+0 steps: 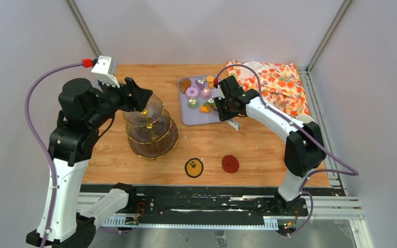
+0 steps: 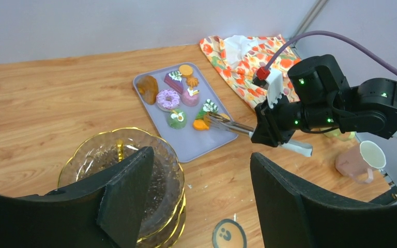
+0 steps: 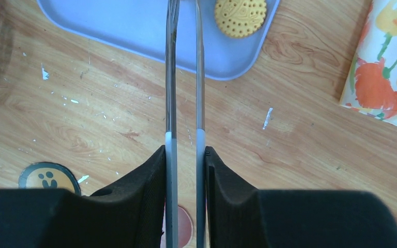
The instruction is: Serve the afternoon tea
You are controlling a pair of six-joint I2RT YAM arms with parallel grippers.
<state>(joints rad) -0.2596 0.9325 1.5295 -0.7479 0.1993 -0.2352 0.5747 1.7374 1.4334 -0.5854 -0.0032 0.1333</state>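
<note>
The three-tier glass stand [image 1: 152, 135] with its gold handle [image 1: 144, 112] stands left of centre. My left gripper [image 1: 140, 98] hovers open just above the stand's top tier [image 2: 90, 155], holding nothing. Toy pastries lie on the lilac tray [image 1: 191, 118], among them a purple donut [image 1: 192, 92] and an orange biscuit [image 3: 240, 16]. My right gripper [image 3: 185, 152] is shut on the metal tongs [image 3: 170, 77]. In the left wrist view the tongs [image 2: 227, 124] have their tips over the tray's near right part, beside an orange pastry [image 2: 201, 124]. A pink mug [image 2: 361, 160] stands at the far right.
A flowered orange cloth [image 1: 276, 85] lies crumpled at the back right corner. Two round coasters lie near the front edge: a yellow smiley one [image 1: 194, 167] and a red one [image 1: 230, 164]. Grey walls close the table at the back and sides.
</note>
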